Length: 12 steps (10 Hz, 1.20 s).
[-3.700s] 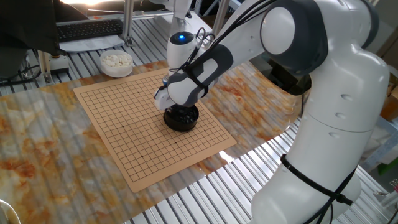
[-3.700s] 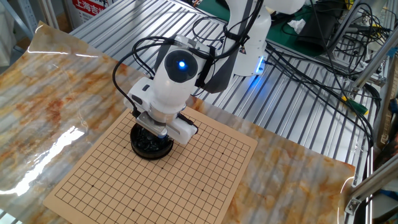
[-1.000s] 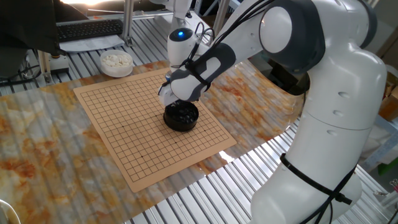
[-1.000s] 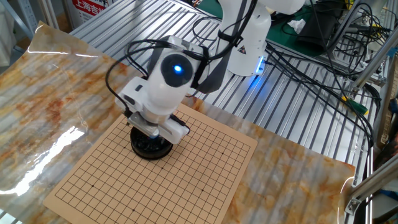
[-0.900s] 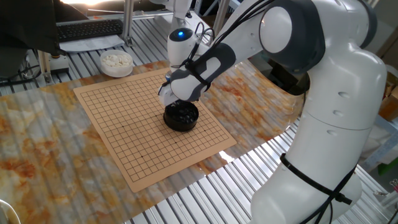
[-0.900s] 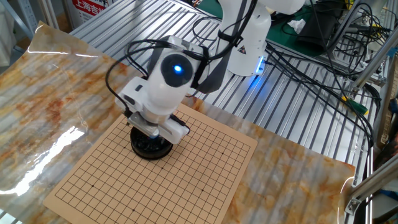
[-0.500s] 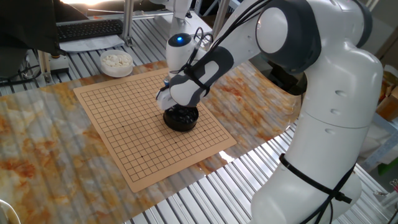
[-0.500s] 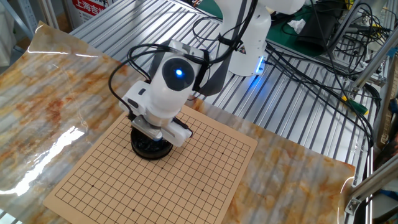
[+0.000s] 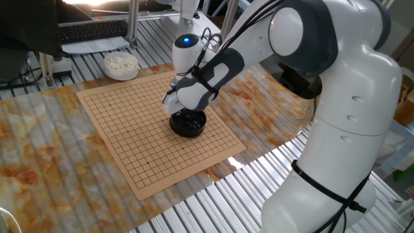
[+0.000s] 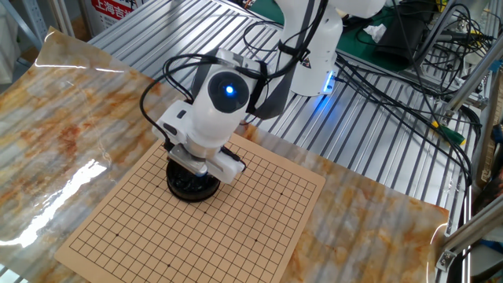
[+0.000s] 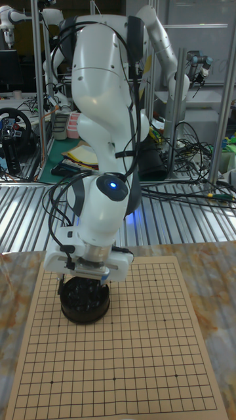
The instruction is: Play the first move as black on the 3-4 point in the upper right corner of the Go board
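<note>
Covering slatted metal table (image 10: 369, 134), marbled sheet (image 10: 71, 102) underlies board (image 10: 259, 228).

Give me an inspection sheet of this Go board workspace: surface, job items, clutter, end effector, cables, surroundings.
Surface: marbled orange-grey sheet over a ribbed metal table; the tan gridded Go board lies flat on it.
Job's things: round black bowl of glossy black stones stands on the board; no stone seen on any grid crossing.
Clutter: white bowl of white stones stands off the board, beyond its far corner in one fixed view.
End effector: low over the black bowl; fingers fully open.
Cables: black bundle trails across the metal table behind the board.
Surroundings: keyboard behind the table.
</note>
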Each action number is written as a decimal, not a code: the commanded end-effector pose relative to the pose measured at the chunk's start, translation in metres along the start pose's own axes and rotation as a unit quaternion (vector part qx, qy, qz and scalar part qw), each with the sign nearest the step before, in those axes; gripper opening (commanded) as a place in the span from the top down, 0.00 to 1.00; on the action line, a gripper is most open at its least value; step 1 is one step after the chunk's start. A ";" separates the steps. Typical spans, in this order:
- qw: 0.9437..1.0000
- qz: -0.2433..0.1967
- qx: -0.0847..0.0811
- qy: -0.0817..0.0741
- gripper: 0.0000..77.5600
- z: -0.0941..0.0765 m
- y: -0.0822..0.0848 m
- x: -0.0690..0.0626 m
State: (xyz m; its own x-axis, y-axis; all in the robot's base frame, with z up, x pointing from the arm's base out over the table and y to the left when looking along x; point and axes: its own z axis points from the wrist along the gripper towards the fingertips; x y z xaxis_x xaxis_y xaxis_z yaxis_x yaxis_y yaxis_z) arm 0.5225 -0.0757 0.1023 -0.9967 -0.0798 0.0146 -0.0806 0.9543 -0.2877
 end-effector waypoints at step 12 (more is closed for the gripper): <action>0.999 -0.024 0.026 0.026 0.00 0.000 0.012 -0.004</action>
State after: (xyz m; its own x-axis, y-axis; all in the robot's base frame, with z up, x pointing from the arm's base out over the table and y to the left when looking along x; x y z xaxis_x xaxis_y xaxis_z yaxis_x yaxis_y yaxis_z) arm 0.5246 -0.0628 0.0989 -0.9920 -0.1039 0.0711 -0.1214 0.9393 -0.3209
